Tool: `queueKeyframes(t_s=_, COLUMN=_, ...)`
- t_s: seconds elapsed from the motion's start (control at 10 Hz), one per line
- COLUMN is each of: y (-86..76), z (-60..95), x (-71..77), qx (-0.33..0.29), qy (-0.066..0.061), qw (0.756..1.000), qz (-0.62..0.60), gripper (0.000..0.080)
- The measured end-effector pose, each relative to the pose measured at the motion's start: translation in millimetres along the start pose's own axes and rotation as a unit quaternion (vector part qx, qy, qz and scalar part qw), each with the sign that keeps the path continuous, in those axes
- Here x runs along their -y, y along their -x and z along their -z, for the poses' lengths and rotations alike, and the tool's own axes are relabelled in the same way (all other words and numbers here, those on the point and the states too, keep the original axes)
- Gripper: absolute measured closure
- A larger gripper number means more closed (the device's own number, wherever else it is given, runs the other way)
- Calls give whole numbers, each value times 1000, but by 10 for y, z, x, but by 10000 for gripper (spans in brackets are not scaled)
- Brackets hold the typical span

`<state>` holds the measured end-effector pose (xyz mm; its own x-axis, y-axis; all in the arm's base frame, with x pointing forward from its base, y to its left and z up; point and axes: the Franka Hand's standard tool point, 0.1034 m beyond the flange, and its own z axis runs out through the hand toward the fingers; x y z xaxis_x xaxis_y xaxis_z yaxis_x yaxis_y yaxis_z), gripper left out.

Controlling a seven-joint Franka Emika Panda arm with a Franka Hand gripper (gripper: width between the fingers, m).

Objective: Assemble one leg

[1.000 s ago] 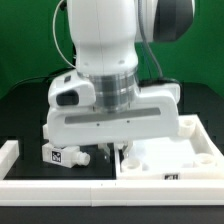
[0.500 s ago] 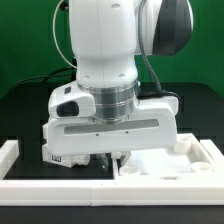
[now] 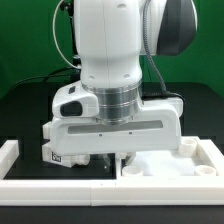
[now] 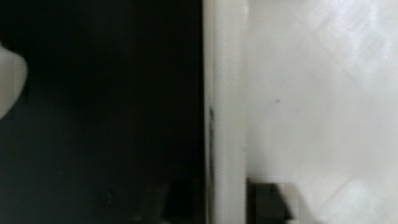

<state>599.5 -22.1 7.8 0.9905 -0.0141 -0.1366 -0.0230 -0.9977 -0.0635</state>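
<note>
The leg (image 3: 56, 156), a small white block with black-and-white tags, lies on the black table at the exterior view's left, under the hand's edge. My gripper (image 3: 117, 158) is down at table level to its right, on the left rim of the large white tray-like panel (image 3: 175, 160). In the wrist view the gripper (image 4: 222, 196) straddles that rim (image 4: 221, 110). One dark finger (image 4: 269, 203) is inside the panel and the other is over the black table, both tight against the rim. The leg likely shows at the left edge of the wrist view.
A long white bar (image 3: 70, 189) runs along the front edge and a white block (image 3: 8, 150) stands at the far left. The arm's body hides much of the table behind the gripper.
The arm has come down over the second, most of it early. The hand now hides most of the leg. The leg has not moved, but the panel has come down with the hand.
</note>
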Motion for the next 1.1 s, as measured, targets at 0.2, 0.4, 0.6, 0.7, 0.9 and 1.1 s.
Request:
queueKeyframes(t_s=0.2, y=3, z=33, x=31, qx=0, qy=-1, qw=1000, qz=1, gripper=509)
queueKeyframes(t_s=0.4, y=274, z=325, x=253, qx=10, qy=-1, qw=1000, qz=9, gripper=210)
queueKeyframes(t_s=0.6, y=521, z=500, x=471, qx=16, qy=2, qw=1000, qz=-3, gripper=162)
queueKeyframes(t_s=0.7, y=600, z=533, x=584, qx=17, qy=3, qw=1000, qz=-1, gripper=153)
queueKeyframes(t_s=0.9, y=605, z=500, x=549, qx=34, qy=2, qw=999, qz=4, gripper=151)
queueKeyframes(t_s=1.1, y=619, z=483, x=567, qx=36, qy=2, qw=999, qz=5, gripper=151)
